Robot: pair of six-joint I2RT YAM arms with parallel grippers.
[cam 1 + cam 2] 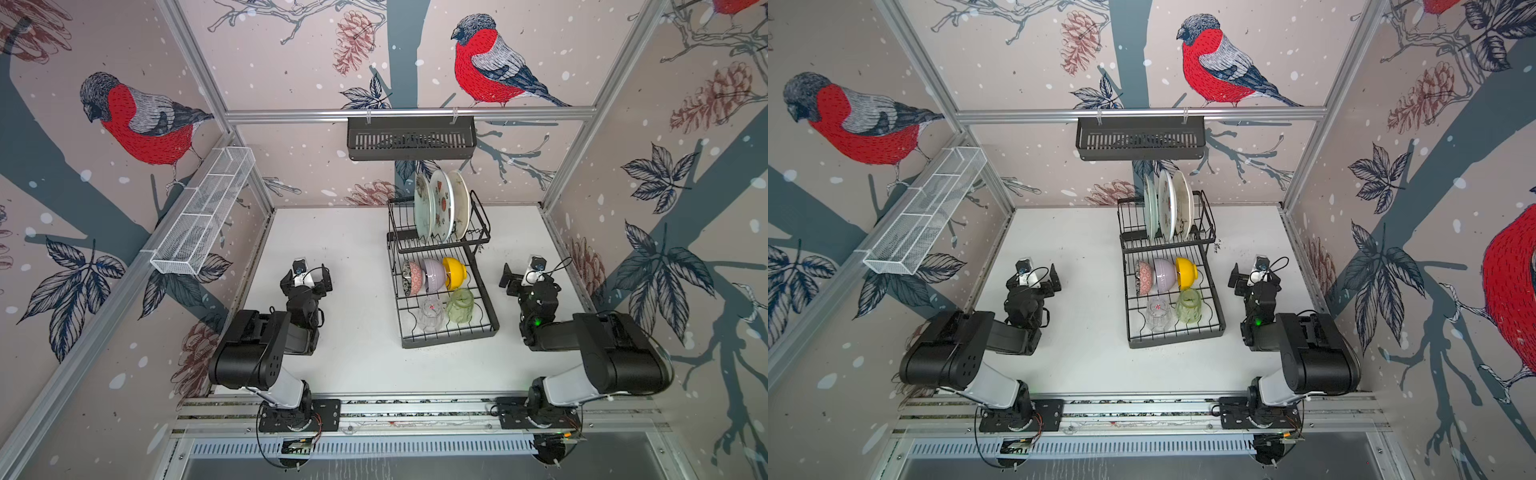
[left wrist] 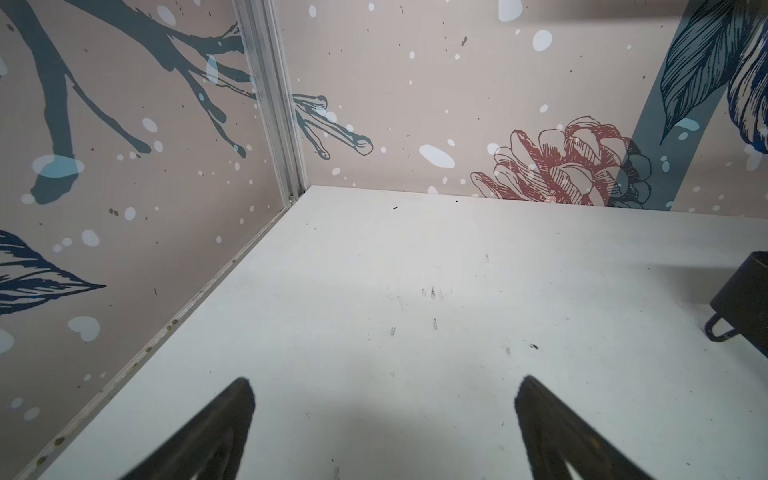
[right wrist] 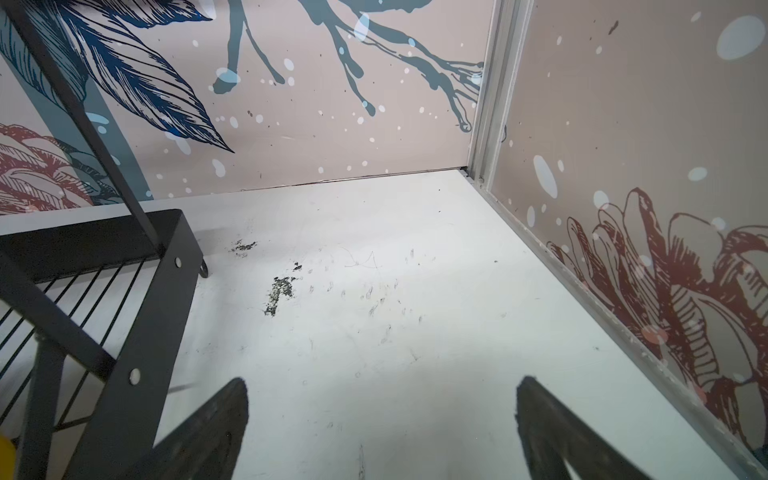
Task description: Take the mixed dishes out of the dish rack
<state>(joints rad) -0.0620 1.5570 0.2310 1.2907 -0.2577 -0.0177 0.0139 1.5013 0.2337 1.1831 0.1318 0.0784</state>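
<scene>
Both arms sit folded low over the white counter (image 1: 357, 365), elbows raised and forearms reaching toward the far wall. The left hand (image 1: 306, 277) hangs left of the dish rack (image 1: 486, 328), well apart from it, its jaws spread wide with nothing between them; the left wrist view shows two dark fingertips (image 2: 237, 399) over bare counter, with only a corner of the rack at the edge. The right hand (image 1: 521, 275) hangs just right of the rack, jaws likewise spread and empty; its wrist view shows the rack's black frame close beside one fingertip (image 3: 232, 399), not touching. The rack stands in the middle of the counter toward the far wall, fully loaded. On its raised tier three plates stand on edge in a row: pale green plate (image 1: 423, 208), fruit-patterned plate (image 1: 441, 203), cream plate (image 1: 460, 201). On the lower grid tray a pink speckled bowl (image 1: 412, 277), a lilac bowl (image 1: 432, 275) and a yellow bowl (image 1: 454, 272) lean together on their sides. Nearer the arms stand a clear glass (image 1: 431, 313) and a green glass (image 1: 460, 305), side by side.
</scene>
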